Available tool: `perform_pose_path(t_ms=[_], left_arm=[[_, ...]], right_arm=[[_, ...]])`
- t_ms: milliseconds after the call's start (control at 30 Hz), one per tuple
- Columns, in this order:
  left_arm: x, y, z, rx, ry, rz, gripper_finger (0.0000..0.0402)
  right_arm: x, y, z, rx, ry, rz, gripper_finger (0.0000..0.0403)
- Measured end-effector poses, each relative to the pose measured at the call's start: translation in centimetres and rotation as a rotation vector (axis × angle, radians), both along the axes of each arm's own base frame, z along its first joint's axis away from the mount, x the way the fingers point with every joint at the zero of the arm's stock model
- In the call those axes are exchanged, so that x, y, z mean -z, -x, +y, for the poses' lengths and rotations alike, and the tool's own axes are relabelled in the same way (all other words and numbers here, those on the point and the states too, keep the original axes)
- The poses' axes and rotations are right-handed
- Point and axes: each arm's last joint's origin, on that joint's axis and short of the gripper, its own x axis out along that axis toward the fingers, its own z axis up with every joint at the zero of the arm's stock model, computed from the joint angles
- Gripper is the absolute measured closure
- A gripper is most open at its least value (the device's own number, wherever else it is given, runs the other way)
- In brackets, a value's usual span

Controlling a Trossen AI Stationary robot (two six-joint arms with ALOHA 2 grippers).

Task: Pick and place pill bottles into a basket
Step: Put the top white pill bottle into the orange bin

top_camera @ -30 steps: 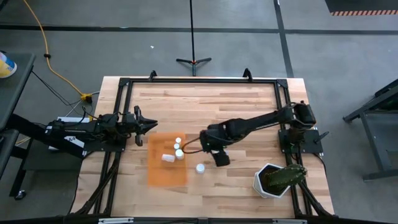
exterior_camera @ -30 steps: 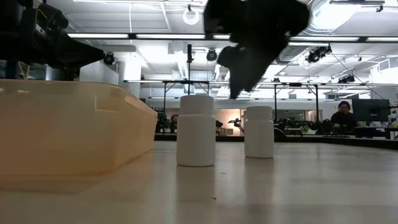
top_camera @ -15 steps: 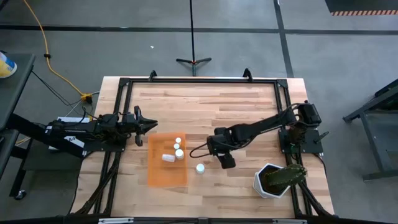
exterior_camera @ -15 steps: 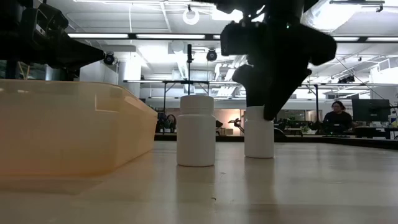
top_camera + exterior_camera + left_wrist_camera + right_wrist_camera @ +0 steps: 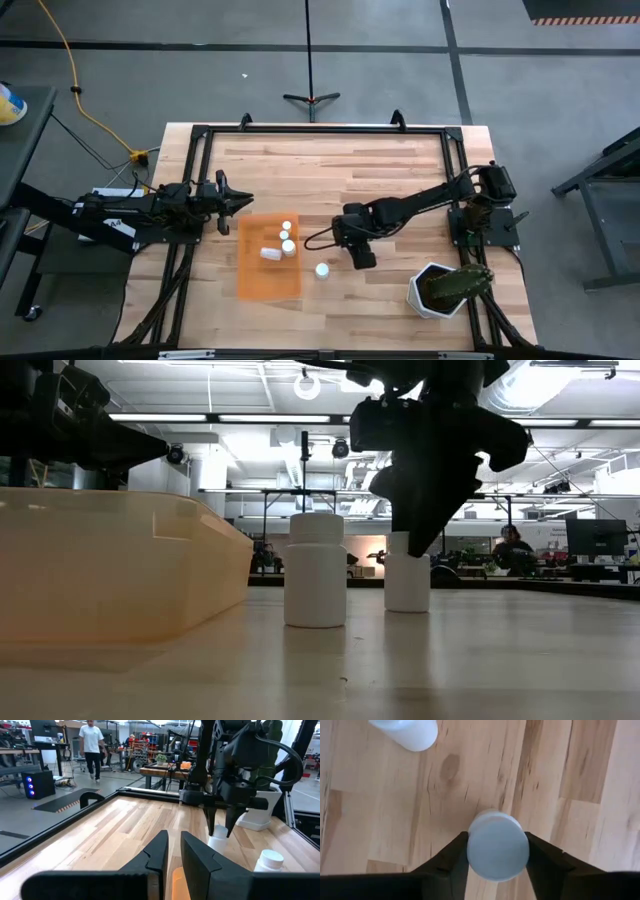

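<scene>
The orange tray (image 5: 262,275) lies left of the table's middle with several white pill bottles (image 5: 285,240) in it. One bottle (image 5: 322,270) stands on the table just right of the tray. My right gripper (image 5: 358,256) points down over another upright bottle (image 5: 497,851), which my gripper hides in the high view. The low view shows that bottle (image 5: 407,585) under my gripper. My left gripper (image 5: 238,203) waits, partly open, at the tray's far left corner. My right gripper pinches the bottle's white cap (image 5: 476,862) by its rim, one finger (image 5: 451,862) on each side. The fingers come from above, pointing down. The bottle is upright, and its base (image 5: 407,608) looks to be on the table.
A white pot with a green plant (image 5: 440,288) stands at the near right. The loose bottle also shows in the right wrist view (image 5: 410,732) and the low view (image 5: 316,570), close to the held one. The tray's wall (image 5: 100,560) rises at the left of the low view.
My right gripper has gone down from above the table onto the bottle beside the tray and has its fingers around the cap. The bottle has slid a little toward the table's left and stays upright.
</scene>
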Motion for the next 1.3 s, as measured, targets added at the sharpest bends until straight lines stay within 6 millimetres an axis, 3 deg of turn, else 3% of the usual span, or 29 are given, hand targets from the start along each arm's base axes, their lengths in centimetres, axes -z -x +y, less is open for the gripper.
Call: perform_pose_path(t_ms=[200, 400, 633, 767, 967, 1300], left_arm=[[0.0, 0.0, 0.0, 0.000, 0.001, 0.000, 0.0314], [0.0, 0.0, 0.0, 0.000, 0.001, 0.000, 0.0314], [0.0, 0.0, 0.0, 0.000, 0.001, 0.000, 0.0314], [0.0, 0.0, 0.0, 0.000, 0.001, 0.000, 0.0314], [0.0, 0.0, 0.0, 0.000, 0.001, 0.000, 0.0314], [0.0, 0.0, 0.0, -0.002, -0.001, 0.001, 0.0314]], right_arm=[[-0.6, -0.6, 0.5, -0.057, 0.077, -0.067, 0.0256], [-3.7, -1.9, 1.1, -0.082, 0.175, -0.163, 0.0256], [-6.6, -4.1, 2.4, -0.178, 0.177, -0.436, 0.0254], [-7.6, -5.0, 3.4, -0.281, 0.075, -0.586, 0.0255], [-7.3, -6.2, 4.0, -0.332, 0.049, -0.685, 0.0255], [-5.0, -9.0, 2.9, -0.396, 0.005, -0.659, 0.0255]])
